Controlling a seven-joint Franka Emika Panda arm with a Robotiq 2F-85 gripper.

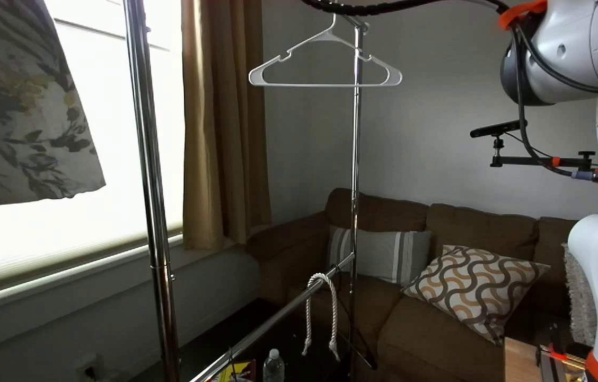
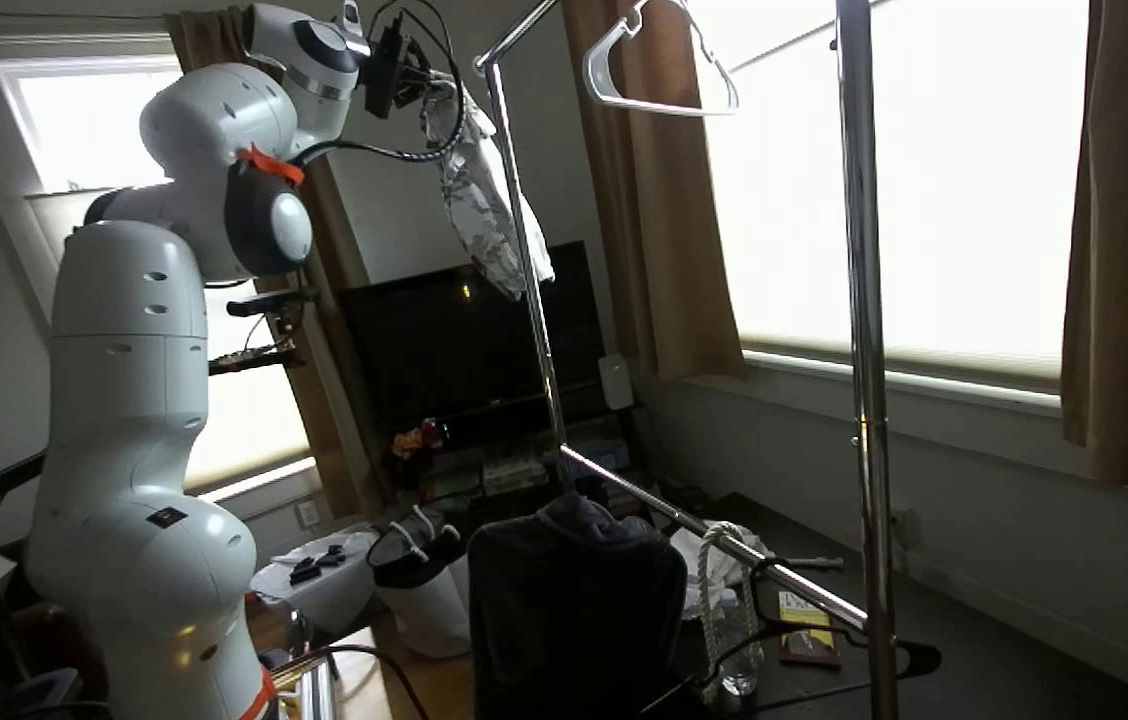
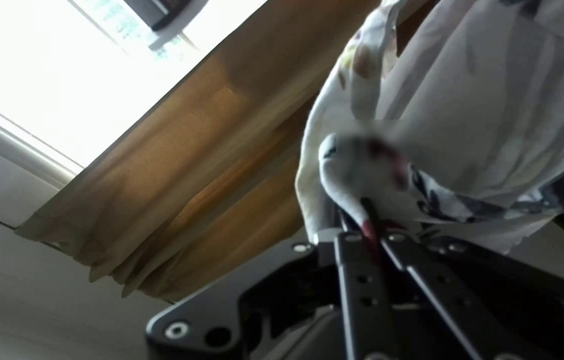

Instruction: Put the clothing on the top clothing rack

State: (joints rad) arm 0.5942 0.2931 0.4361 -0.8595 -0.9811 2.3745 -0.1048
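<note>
Wrist view: my black two-finger gripper (image 3: 369, 230) pinches a fold of the floppy white cloth garment with dark leaf and red print (image 3: 487, 110) — small bite, I judge; a snag could pull it free.

In an exterior view: garment hangs from the gripper, partly behind the slim chrome upright (image 2: 543, 340), not yet on the thin metal top rail (image 2: 521, 29). Swinging low could wrap it round that upright; overshooting could strike the white plastic hanger (image 2: 659, 107).

In an exterior view: light-wood table (image 1: 519, 366), one corner showing. Beyond that corner, brown fabric sofa (image 1: 426, 339); well off the left edge, low chrome rail (image 1: 278, 314) with white rope (image 1: 334, 307) — bright window (image 1: 113, 106) past it.
</note>
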